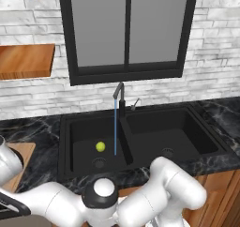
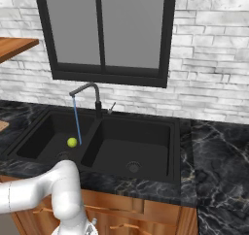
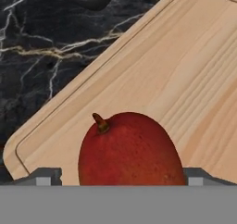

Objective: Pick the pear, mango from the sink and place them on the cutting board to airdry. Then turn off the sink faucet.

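The mango point(image 3: 128, 151) sits between the jaws, whose two dark tips flank it closely on either side at the bottom of the hand view; whether they press on it or have let go cannot be told, since the contact is cut off by the lower edge. Beyond the jaws and beneath the fruit spreads the cutting board point(image 3: 194, 75), its rounded corner and raised rim off to one side of the jaws, with the dark marble worktop point(image 3: 41, 56) past that rim. Whether the mango rests on the wood or hangs just above it is not clear. The pear point(image 1: 100, 147) lies well away from the jaws, in the left basin of the sink point(image 1: 197, 148), near the drain and just beside the thin stream of water falling from the sink faucet point(image 1: 120, 95). By this reading, the task is roughly at its first third: the mango is being delivered to the board, while the pear is yet to be fetched and the faucet, plainly running, is yet to be shut off at its small lever.
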